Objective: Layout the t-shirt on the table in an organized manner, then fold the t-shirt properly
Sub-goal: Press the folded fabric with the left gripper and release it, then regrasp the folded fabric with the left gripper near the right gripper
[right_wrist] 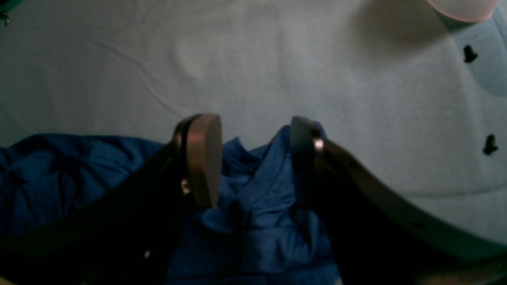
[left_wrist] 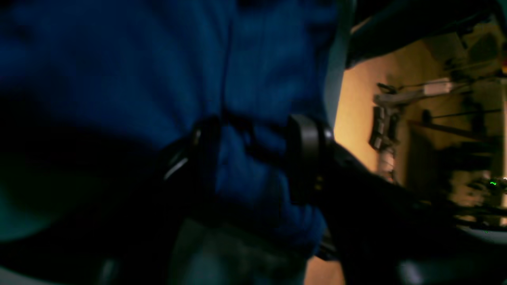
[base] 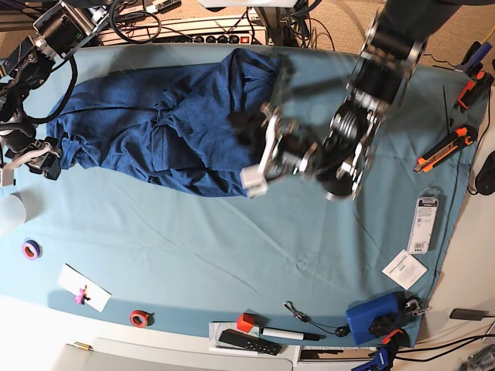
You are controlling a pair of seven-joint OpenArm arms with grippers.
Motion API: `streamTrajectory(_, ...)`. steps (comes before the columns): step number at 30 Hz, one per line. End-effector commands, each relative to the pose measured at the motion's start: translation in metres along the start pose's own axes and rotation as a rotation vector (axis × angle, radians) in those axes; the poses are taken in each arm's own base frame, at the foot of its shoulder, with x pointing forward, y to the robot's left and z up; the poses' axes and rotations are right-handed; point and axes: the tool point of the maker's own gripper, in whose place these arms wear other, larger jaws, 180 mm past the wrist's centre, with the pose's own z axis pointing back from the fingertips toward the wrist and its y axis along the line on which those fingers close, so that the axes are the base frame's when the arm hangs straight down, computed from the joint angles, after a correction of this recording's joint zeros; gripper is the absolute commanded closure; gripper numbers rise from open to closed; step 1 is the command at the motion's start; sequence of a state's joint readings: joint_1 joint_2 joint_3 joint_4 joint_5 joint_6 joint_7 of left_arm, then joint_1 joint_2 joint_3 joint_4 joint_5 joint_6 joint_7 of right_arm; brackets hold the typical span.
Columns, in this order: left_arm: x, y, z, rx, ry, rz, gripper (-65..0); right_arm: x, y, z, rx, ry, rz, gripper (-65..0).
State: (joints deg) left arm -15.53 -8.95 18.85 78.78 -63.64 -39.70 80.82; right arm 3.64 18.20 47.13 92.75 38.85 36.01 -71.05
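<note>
Dark navy-blue fabric t-shirt [right_wrist: 253, 221] bunches between the right pincer's [right_wrist: 253, 158] spread fingers, which stand part open. Beyond their tips stretches the light teal cloth-covered table [right_wrist: 253, 59]. Blurred, the left pincer [left_wrist: 253, 158] stands parted with shirt fabric between its fingers.

Orange utility knife [base: 442, 148], red tape roll [base: 139, 318], blue case [base: 373, 318]
</note>
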Motion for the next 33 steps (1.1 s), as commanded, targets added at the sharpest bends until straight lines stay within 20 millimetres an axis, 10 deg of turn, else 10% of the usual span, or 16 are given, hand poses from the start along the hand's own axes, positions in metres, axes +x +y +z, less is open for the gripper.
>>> streamTrajectory(1,0.016,-0.003,0.005,-0.007,-0.045,-0.028,-18.6,0.022,-0.002,0.006,-0.006,-0.064,0.027,-27.9)
streamTrajectory(33,0.026,-0.016,-0.031,0.007,-0.004,-0.069,-19.2,0.022,-0.003,0.006,-0.009,-0.065,0.028,-27.9)
